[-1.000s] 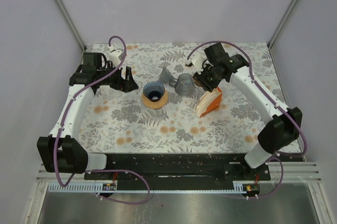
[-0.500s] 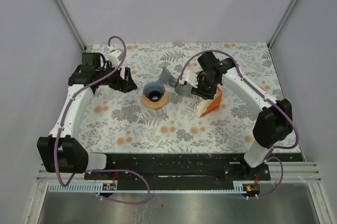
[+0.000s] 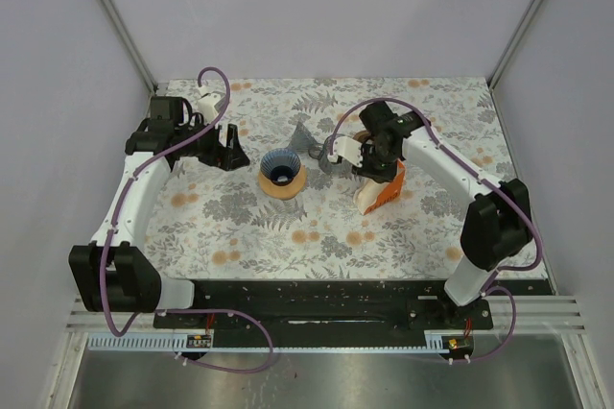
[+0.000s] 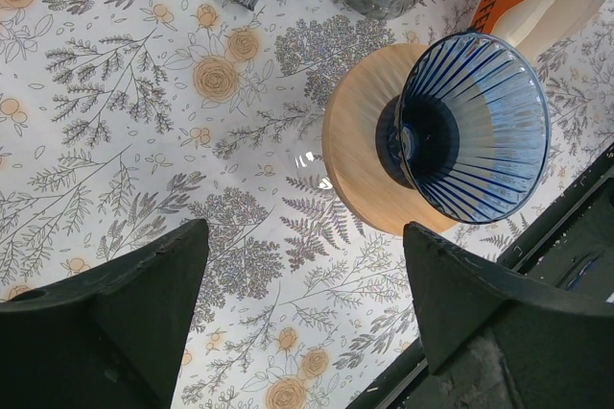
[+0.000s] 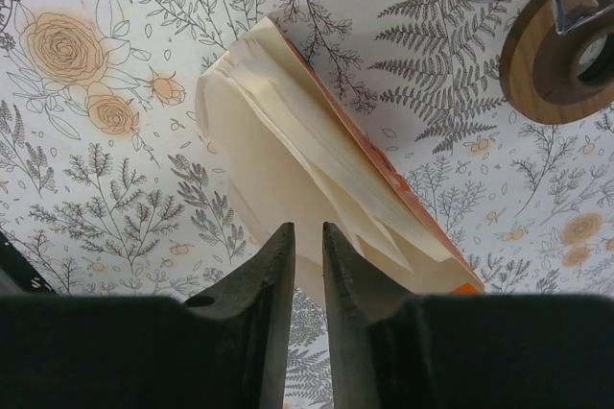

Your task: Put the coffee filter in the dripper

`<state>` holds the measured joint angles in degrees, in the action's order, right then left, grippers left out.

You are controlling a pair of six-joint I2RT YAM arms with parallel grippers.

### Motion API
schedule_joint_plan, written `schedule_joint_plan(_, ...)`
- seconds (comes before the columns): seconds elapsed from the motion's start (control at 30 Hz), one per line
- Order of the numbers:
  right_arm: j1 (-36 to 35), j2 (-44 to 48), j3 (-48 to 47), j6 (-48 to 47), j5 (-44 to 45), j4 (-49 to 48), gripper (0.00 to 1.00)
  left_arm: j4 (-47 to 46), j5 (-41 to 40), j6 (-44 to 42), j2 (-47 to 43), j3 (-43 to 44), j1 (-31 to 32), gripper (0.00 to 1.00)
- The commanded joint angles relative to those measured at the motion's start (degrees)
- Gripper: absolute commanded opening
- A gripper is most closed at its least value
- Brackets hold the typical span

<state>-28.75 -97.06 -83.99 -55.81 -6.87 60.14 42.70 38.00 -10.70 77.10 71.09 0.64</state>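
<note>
Your right pincer is drawn nearly together over the coffee filter stack in its orange pack. You cannot tell whether a sheet is caught. Your left pincer hangs wide apart high above the desk, left of the dripper.

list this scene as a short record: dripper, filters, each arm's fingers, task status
dripper: blue, ribbed, on wooden ring, no filter inside
filter pack: orange pouch, cream filters sticking out, right of dripper
left fingers: wide open, high above the desk, left of dripper, holding nothing
right fingers: nearly together at the filters, grip unclear
task status: filter not yet in dripper
</note>
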Motion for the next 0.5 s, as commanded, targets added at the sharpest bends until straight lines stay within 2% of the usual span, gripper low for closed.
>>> schedule_joint_plan(0.0,0.0,-1.5,-2.6,-0.4,1.7,-0.6,0.27,-1.1,2.2,-0.6,-0.2,1.2,-0.4,0.86)
schedule_joint_plan(0.37,0.0,-1.5,-1.4,-1.1,1.5,0.5,0.27,-1.2,2.3,-0.6,0.1,1.2,-0.4,0.86)
schedule_joint_plan(0.47,-0.4,-0.8,-0.7,-1.2,0.5,0.9,0.2,-1.2,2.2,-0.6,0.0,1.2,-0.4,0.86)
